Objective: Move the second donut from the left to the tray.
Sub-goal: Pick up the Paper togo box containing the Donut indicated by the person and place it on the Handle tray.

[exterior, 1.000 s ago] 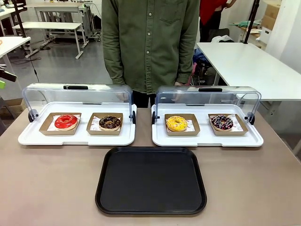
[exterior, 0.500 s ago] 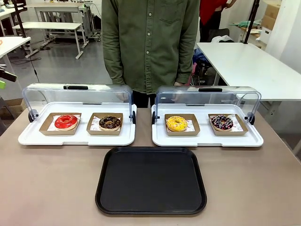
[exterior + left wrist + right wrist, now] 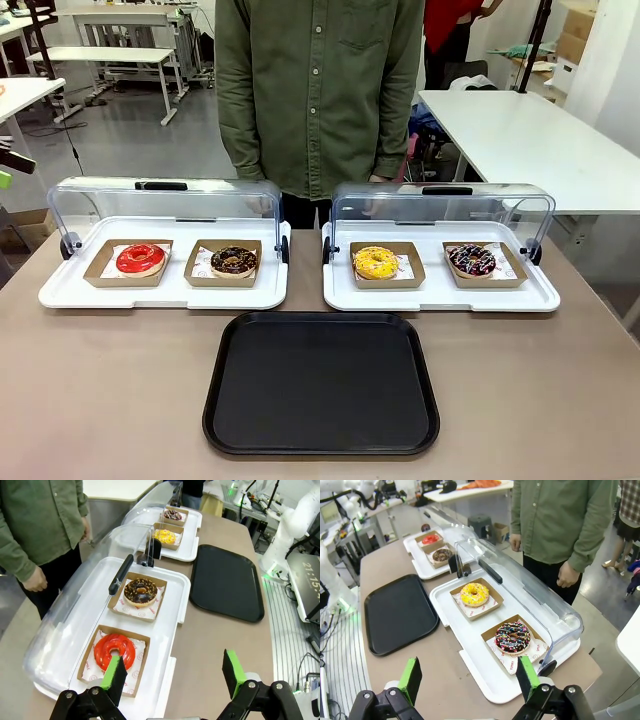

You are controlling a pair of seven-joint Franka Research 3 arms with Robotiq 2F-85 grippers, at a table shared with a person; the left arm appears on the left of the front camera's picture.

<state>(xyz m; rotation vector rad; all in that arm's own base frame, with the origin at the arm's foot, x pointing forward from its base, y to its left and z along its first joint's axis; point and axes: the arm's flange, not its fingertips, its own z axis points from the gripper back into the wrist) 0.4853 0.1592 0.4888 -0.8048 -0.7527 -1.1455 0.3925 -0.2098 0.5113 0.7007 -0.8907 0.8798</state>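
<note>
Now, beyond the tray's [image 3: 320, 385] far-left corner sits the red donut [image 3: 140, 258]. The crumb donut [image 3: 234, 261] lies in its box just right of it, behind the tray's left part, untouched. The left gripper [image 3: 175, 672] hangs wide open left of the tray, and the right gripper [image 3: 469, 675] hangs equally spread to its right. The left arm would best pinch the cardboard wall, not the glaze, and carry it level. Nothing has shifted since a second ago.

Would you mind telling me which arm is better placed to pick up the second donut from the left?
Left. The left claw, open, hangs beside the left display tray that holds the chocolate crumb donut; the right claw hangs by the right display tray, far from it.
</note>
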